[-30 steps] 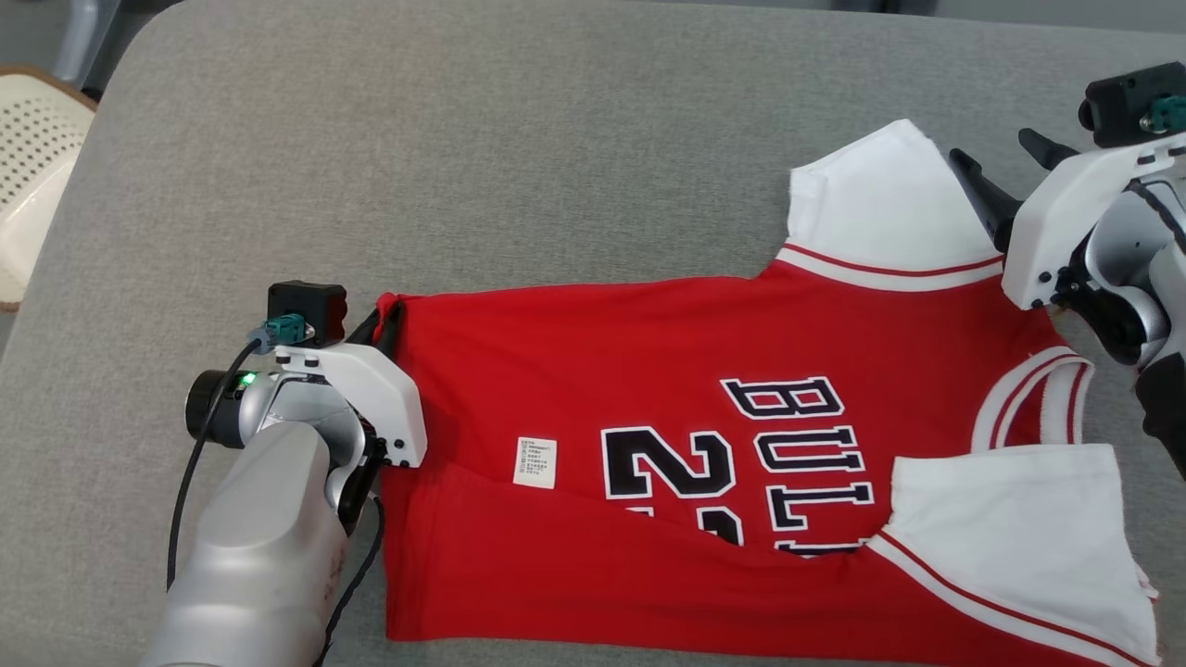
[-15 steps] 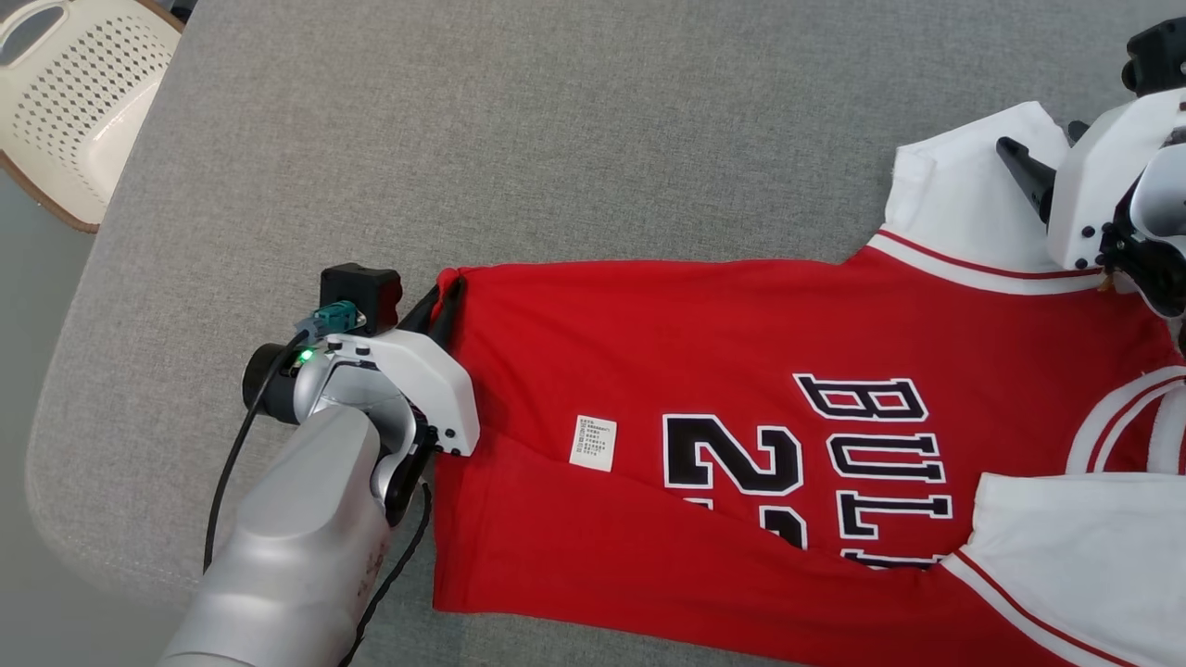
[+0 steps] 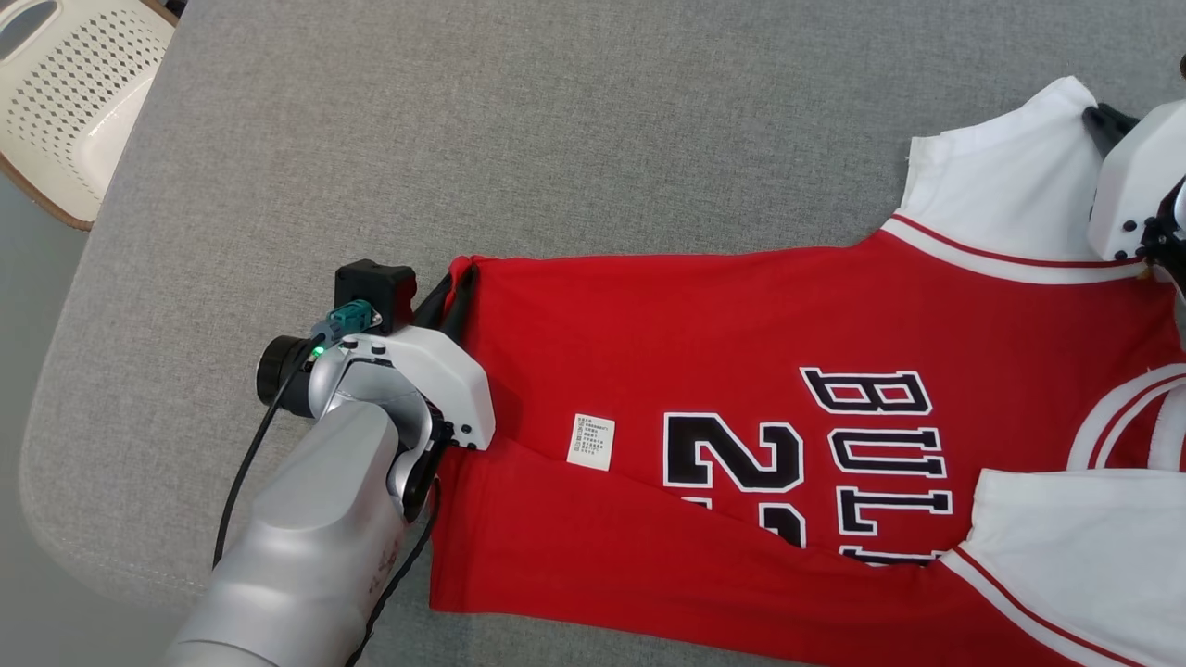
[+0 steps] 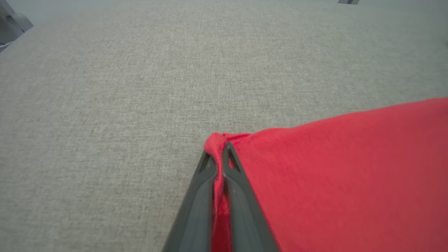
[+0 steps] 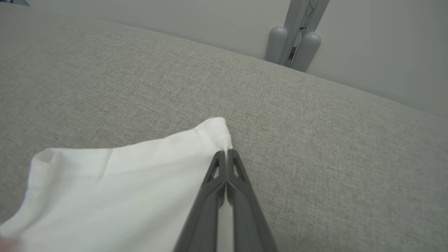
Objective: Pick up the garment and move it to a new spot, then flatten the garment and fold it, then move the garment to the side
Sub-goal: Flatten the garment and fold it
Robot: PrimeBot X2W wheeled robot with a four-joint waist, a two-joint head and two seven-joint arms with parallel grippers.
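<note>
The garment [image 3: 741, 371] lies on the counter [image 3: 556, 139] at lower right of the head view, long axis left-right, hem pointing left. My left claw [image 4: 219, 148] pinches the hem corner [image 4: 224, 138]; my right claw [image 5: 226, 152] pinches the white sleeve [image 5: 122, 182].

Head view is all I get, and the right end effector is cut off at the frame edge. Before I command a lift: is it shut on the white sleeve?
Observer: Yes. In the right wrist view the right end effector is shut, with the white sleeve pinched at its corner.
Operator: And the left grip?
Observer: The left end effector is shut on the bunched red hem corner, and cloth runs down between its fingers.
Operator: What lies beyond the sleeve?
Observer: Grey tabletop, then a grey post behind its far edge.
</note>
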